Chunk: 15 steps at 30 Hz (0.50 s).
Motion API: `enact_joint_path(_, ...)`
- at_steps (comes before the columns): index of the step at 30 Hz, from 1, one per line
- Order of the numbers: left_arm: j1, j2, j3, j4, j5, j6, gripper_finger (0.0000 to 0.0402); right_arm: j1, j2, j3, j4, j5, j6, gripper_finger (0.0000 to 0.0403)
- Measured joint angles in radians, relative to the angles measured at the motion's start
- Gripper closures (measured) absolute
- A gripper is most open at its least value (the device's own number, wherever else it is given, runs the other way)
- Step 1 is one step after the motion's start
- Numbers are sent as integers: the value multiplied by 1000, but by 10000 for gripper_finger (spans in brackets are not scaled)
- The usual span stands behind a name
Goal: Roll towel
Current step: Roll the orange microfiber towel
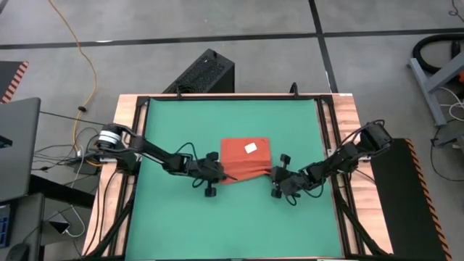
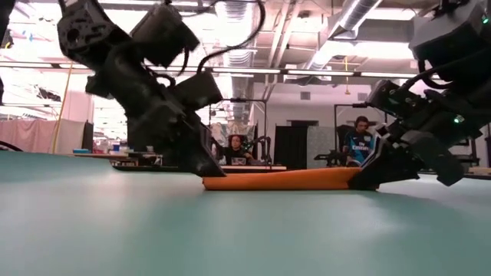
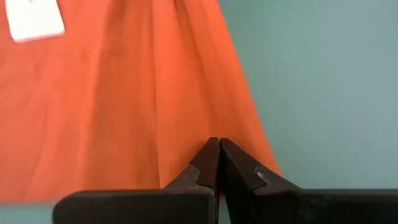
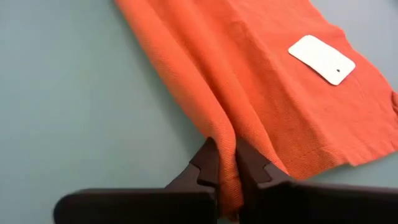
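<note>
Left gripper (image 1: 220, 175) closed and empty just over the towel (image 1: 245, 159) near that cloth's seven-o'clock corner; right gripper (image 1: 274, 176) pinched shut on the five-o'clock corner.

Seen from the high view: orange-red towel lying near the middle of the green mat (image 1: 174, 130), a small white tag (image 1: 251, 148) on its top face toward one o'clock. Left arm reaching in from nine o'clock, right arm from three o'clock, both fingertip pairs meeting the towel's near edge at six o'clock. That near edge slightly gathered. Wooden table border (image 1: 346, 109) framing the mat.

Seen from the low view: towel (image 2: 284, 179) a thin orange strip lying flat on the mat (image 2: 230, 230), left gripper (image 2: 209, 170) down at its nine-o'clock end, right gripper (image 2: 367, 178) down at its three-o'clock end. Two people seated far off in the room behind.

Seen from the left wrist view: dark fingers (image 3: 208, 165) pressed together, towel (image 3: 124, 99) cloth beneath the tips, folds fanning away from them, tag (image 3: 34, 18) at the far corner, mat (image 3: 329, 81) bare alongside.

Seen from the right wrist view: fingers (image 4: 208, 165) closed on a raised ridge of towel (image 4: 261, 81), a pleat of cloth running up between them, tag (image 4: 321, 59) lying flat farther off, mat (image 4: 81, 106) beside the towel's edge.
</note>
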Motion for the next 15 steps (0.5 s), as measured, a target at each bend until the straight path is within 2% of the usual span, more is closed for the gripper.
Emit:
enact_joint_path(4,-1,-89,-2,-8,-9,43,402,21,-18,-2,-7,-10,15,371)
enact_joint_path(9,20,-138,2,43,-120,178,402,17,-62,7,-34,-88,25,367)
enact_joint_path(15,96,-128,0,46,-66,213,401,-23,-147,45,-97,-273,30,370)
